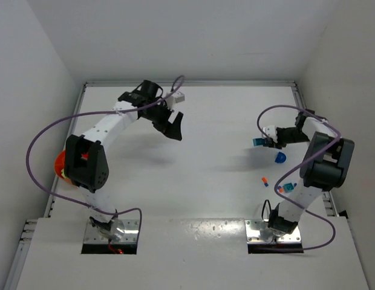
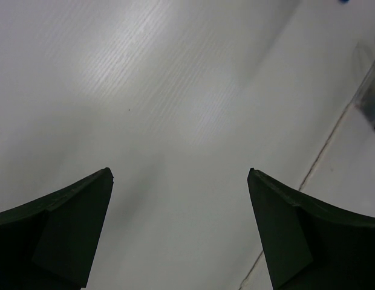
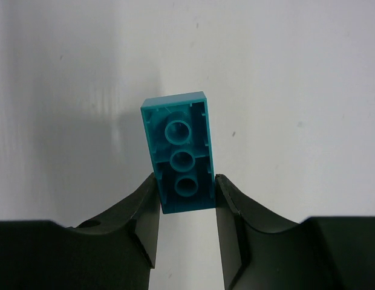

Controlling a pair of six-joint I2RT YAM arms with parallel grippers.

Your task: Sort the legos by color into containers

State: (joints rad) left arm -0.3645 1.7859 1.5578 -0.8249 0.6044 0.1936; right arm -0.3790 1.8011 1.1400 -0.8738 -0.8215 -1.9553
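Note:
My right gripper (image 3: 186,188) is shut on a teal-blue lego (image 3: 178,151), underside tubes facing the camera, its near end clamped between both fingers. From above, this lego (image 1: 257,142) hangs at the right gripper (image 1: 262,142) over the table's right half. On the table near it lie a dark blue piece (image 1: 280,158), a tiny orange lego (image 1: 264,180) and a teal lego (image 1: 288,188). The orange container (image 1: 58,163) sits at the far left, mostly hidden behind the left arm. My left gripper (image 2: 180,172) is open over bare table, also seen from above (image 1: 169,128).
White walls enclose the table on the left, right and back. A purple cable loops off each arm. The right arm's dark elbow housing (image 1: 325,160) stands over the table's right edge, close to the loose legos.

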